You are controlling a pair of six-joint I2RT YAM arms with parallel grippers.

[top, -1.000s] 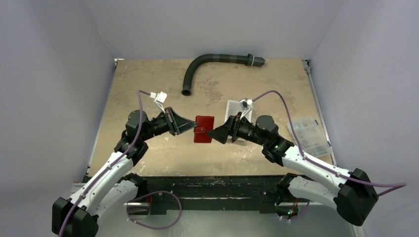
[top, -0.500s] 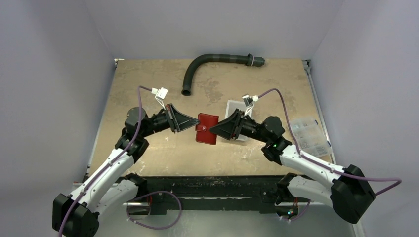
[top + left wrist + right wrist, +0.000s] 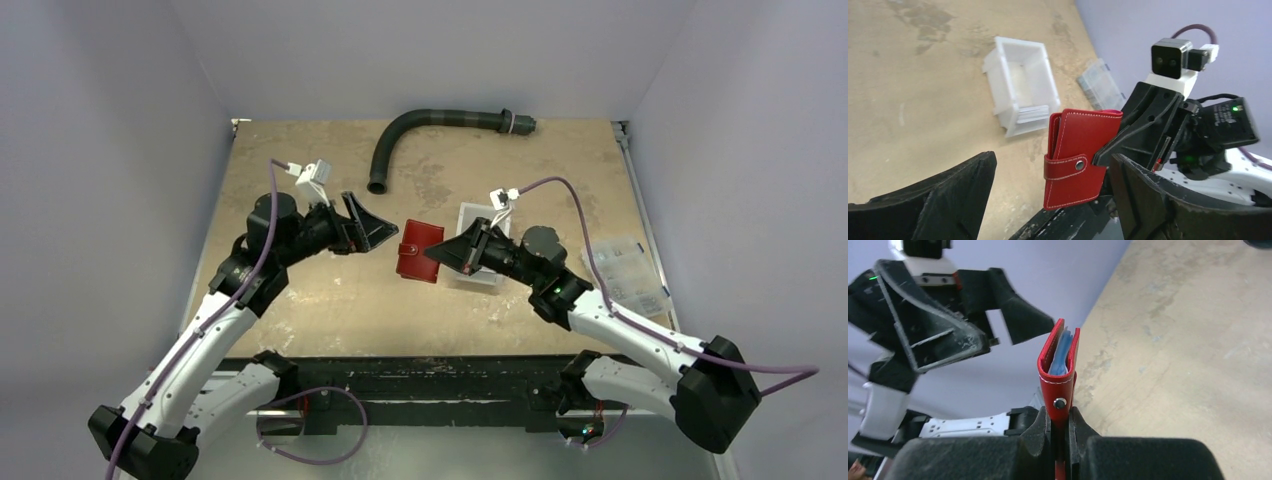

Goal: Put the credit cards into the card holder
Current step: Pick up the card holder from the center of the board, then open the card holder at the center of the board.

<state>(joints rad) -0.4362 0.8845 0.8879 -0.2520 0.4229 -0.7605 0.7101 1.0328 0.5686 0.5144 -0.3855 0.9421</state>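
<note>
The card holder is a closed dark-red wallet with its snap tab fastened, held on edge above the table. My right gripper is shut on the edge opposite its tab, and bluish inner sleeves show in the wallet's top slit. My left gripper stands open just left of it, and the wallet hangs beyond the tips of the spread fingers without touching them. Pale credit cards lie stacked in the near end of a white bin.
The white bin sits on the table behind my right gripper. A dark curved hose lies at the back. A clear compartmented box rests at the right edge. The black base rail runs along the near edge.
My left gripper let go of the card holder, opened wide and drew back to the left. My right gripper closed on the card holder's right edge and now carries it alone.
</note>
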